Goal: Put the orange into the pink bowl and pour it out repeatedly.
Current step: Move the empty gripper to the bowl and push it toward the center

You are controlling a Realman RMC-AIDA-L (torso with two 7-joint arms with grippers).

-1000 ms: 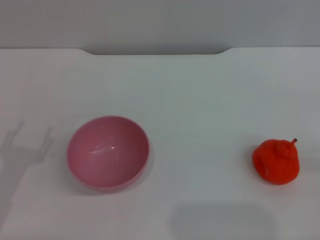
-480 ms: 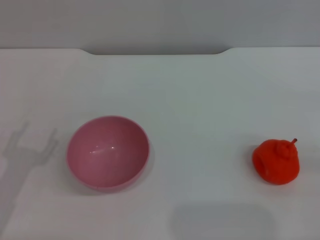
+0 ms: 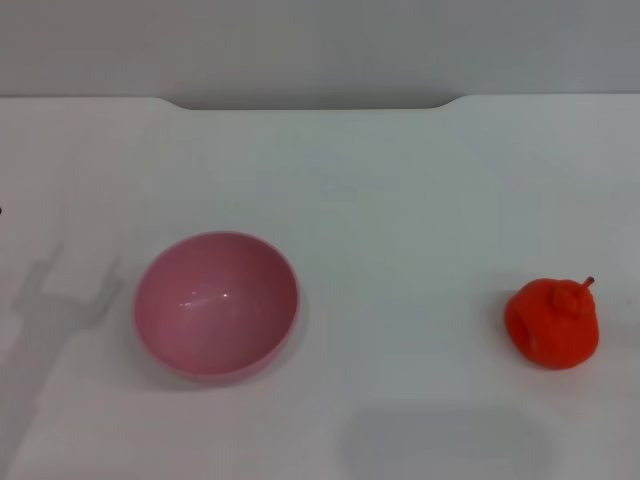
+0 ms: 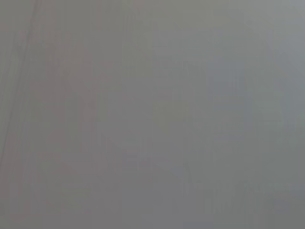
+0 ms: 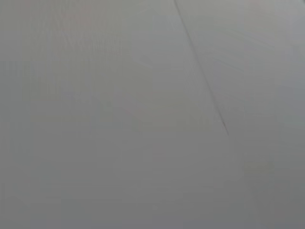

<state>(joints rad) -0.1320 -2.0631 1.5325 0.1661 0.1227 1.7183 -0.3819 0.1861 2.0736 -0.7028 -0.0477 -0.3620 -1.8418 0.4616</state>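
Observation:
In the head view the pink bowl (image 3: 216, 305) stands upright and empty on the white table, left of centre. The orange (image 3: 552, 323), bright orange-red with a small stem nub, rests on the table far to the right, well apart from the bowl. Neither gripper shows in any view. A fork-shaped shadow of the left gripper lies on the table left of the bowl. Both wrist views show only a plain grey surface.
The white table (image 3: 400, 220) ends at a far edge with a shallow notch in its middle, and a grey wall rises behind it. A faint broad shadow lies near the front edge, right of centre.
The gripper's shadow at the left has crept slightly rightward, closer to the bowl. Bowl and orange have not moved.

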